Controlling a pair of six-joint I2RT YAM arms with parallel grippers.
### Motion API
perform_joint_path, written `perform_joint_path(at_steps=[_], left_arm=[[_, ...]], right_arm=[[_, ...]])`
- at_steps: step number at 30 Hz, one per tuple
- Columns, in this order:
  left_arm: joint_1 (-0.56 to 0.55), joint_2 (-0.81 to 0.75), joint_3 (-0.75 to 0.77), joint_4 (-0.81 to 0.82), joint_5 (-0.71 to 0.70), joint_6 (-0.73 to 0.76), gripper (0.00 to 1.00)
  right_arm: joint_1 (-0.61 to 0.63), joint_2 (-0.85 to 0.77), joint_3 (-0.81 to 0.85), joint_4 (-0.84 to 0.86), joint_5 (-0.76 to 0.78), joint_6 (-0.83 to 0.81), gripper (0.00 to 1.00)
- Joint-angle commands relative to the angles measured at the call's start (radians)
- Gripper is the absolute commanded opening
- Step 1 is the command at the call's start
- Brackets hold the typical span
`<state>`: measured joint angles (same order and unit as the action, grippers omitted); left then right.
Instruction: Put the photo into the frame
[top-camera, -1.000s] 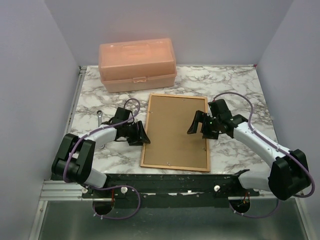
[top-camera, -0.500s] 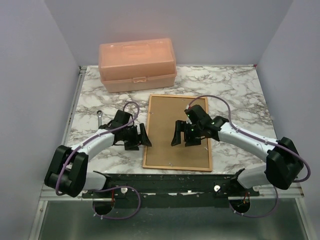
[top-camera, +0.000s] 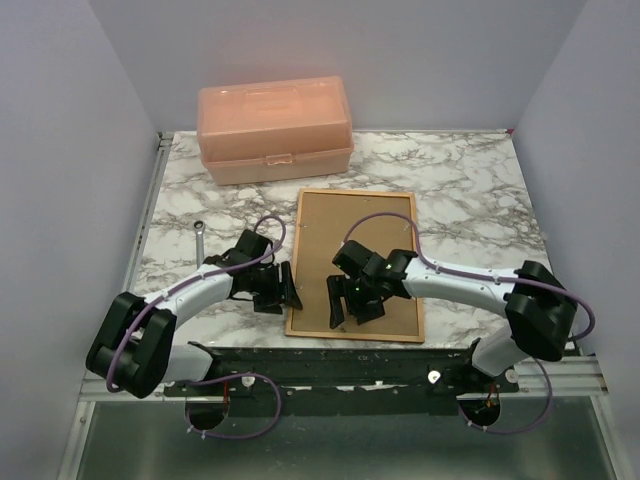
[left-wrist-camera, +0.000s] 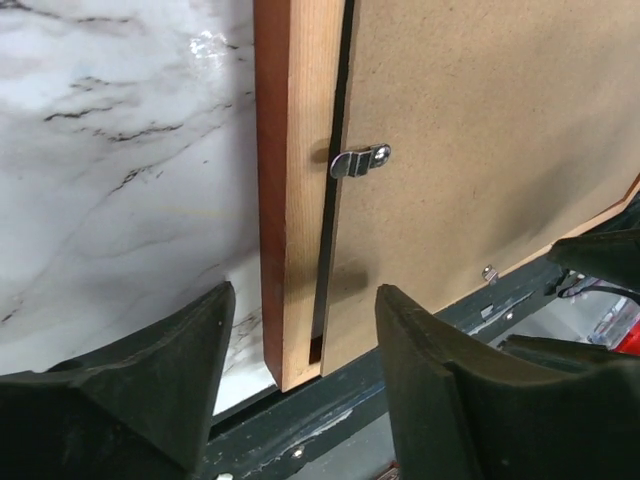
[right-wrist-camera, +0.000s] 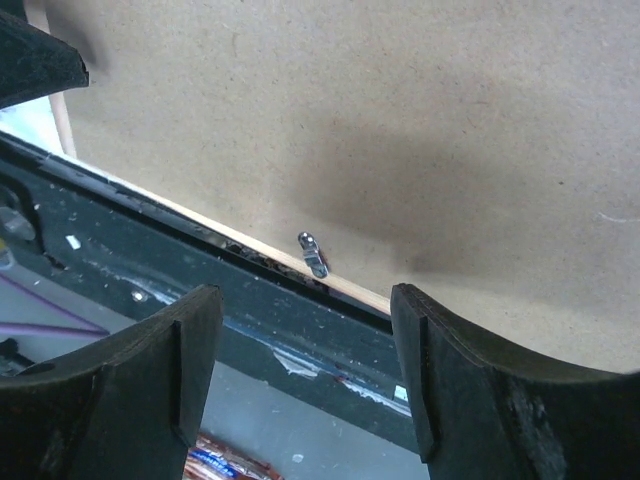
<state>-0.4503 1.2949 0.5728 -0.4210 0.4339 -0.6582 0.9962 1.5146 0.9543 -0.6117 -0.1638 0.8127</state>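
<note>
The frame lies face down on the marble table, with a brown backing board set in it. The photo is out of view. My left gripper is open at the frame's near left corner. In the left wrist view its fingers straddle the tan rail without touching it, and a small metal clip sits further along that rail. My right gripper hangs open over the board's near edge. Between its fingers I see another clip and the black rail below.
A peach plastic box stands at the back left of the table. A small metal wrench lies behind my left arm. The black mounting rail runs along the table's near edge, just below the frame.
My right gripper has swung left and nearer, from the frame's right side to over the board's near edge. My left gripper slid down along the left rail toward the near corner.
</note>
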Motion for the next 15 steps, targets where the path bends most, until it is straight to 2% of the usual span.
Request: perform_joint_path(at_steps=[1, 6, 12, 15], left_arm=[[-0.013, 0.055, -0.033, 0.017, -0.021, 0.009, 0.56], [-0.018, 0.082, -0.024, 0.013, -0.044, 0.021, 0.46], [-0.026, 0.118, -0.007, 0.007, -0.066, 0.034, 0.45], [-0.029, 0.129, -0.001, 0.01, -0.073, 0.037, 0.45]], right_arm=[[0.057, 0.08, 0.088, -0.09, 0.142, 0.001, 0.74], [0.097, 0.151, 0.158, -0.169, 0.28, 0.017, 0.71], [0.114, 0.206, 0.209, -0.271, 0.416, 0.051, 0.63], [0.113, 0.219, 0.227, -0.288, 0.438, 0.061, 0.63]])
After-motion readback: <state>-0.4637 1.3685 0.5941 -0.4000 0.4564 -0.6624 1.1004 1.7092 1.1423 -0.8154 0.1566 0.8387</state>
